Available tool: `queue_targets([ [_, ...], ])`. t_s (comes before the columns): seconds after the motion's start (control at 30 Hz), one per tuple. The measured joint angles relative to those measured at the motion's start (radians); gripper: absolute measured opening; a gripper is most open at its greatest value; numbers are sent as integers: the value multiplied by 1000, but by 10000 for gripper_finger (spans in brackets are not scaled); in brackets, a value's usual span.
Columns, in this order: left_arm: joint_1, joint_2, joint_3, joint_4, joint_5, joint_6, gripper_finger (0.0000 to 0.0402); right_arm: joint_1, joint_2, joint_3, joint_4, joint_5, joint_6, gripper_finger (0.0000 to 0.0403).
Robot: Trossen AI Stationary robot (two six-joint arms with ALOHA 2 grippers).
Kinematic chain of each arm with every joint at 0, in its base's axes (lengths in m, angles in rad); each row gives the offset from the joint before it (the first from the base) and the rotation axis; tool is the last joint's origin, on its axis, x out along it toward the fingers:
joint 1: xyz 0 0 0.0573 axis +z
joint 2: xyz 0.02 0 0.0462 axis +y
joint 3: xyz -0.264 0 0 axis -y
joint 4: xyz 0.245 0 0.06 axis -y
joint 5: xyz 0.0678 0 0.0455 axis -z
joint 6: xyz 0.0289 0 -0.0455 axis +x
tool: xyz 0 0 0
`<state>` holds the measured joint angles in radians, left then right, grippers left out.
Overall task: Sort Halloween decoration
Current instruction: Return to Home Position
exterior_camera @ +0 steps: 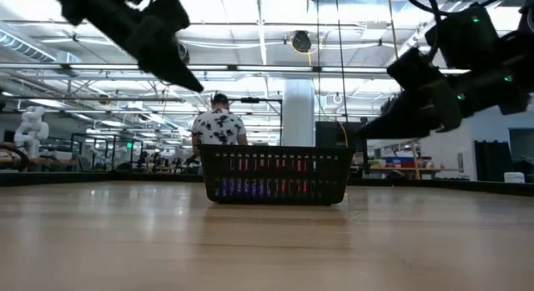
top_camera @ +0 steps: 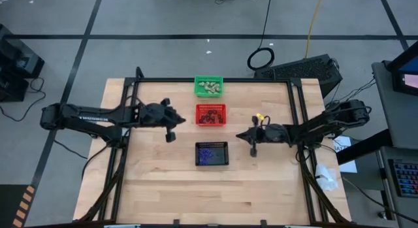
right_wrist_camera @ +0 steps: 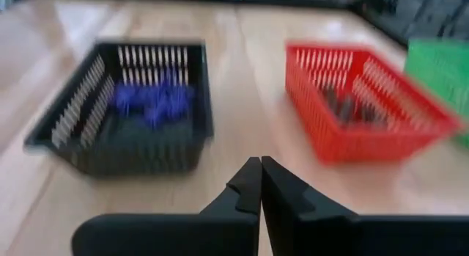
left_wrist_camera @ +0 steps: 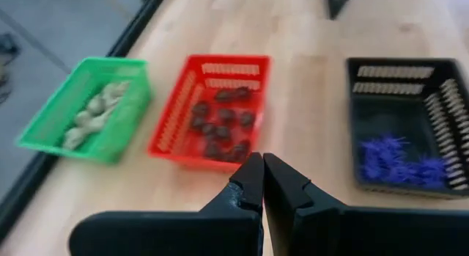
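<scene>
The Halloween decoration lies sorted in three mesh baskets in a row down the table's middle. Pale cream pieces are in the green basket at the far end. Dark brown pieces are in the red basket. Purple pieces are in the black basket nearest the front. My left gripper hangs shut and empty above the table, left of the red basket. My right gripper hangs shut and empty to the right of the baskets.
Bare wooden tabletop lies in front of the black basket and on both sides of the row. A black frame rail runs along the far edge. In the low view a person stands in the room behind the table.
</scene>
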<state>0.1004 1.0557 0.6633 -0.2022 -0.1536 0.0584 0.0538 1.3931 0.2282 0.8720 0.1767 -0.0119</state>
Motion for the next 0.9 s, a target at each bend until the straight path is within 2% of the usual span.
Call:
queue_targets([
  [0.1, -24, -21, -102, 132, 16, -2, 5, -32, 1, 9, 62, -63, -50, 0],
  [0.2, -48, -52, -163, 198, 18, -22, 5, -62, 1, 9, 141, -148, -64, 0],
  [0.3, -66, -103, -193, 200, 17, -23, 5, -86, -1, 10, 172, -204, -74, 0],
  [0.4, -78, -176, -213, 204, 0, -23, 5, -99, -22, 10, 174, -209, -79, 0],
  [0.53, -82, -279, -269, 229, -5, -23, 5, -112, -102, 12, 116, -213, -92, 0],
  [0.77, -82, -418, -400, 346, -8, -26, 5, -126, -322, 11, -128, -204, -109, 0],
  [0.9, -83, -493, -440, 343, -8, -24, 5, -125, -463, 11, -283, -147, -130, 0],
])
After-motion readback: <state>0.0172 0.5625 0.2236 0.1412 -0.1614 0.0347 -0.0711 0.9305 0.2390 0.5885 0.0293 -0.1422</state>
